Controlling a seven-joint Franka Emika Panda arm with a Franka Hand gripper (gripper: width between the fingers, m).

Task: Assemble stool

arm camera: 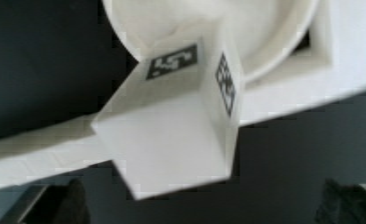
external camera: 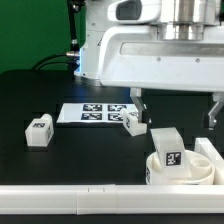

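Three tagged legs (external camera: 38,131) (external camera: 133,121) (external camera: 167,150); one round seat (external camera: 205,172); one marker board (external camera: 92,113) — and one white border rail (external camera: 70,198).

We are looking at a robotics laboratory bench. A matte black desk top (external camera: 40,95) carries a flat white marker board printed with black square tags (external camera: 92,113) near its middle. Small white plastic stool legs (external camera: 38,131) bear similar tags. A large white robot arm (external camera: 135,55) stands at the far edge, and a long white border rail (external camera: 60,198) lines the near edge.
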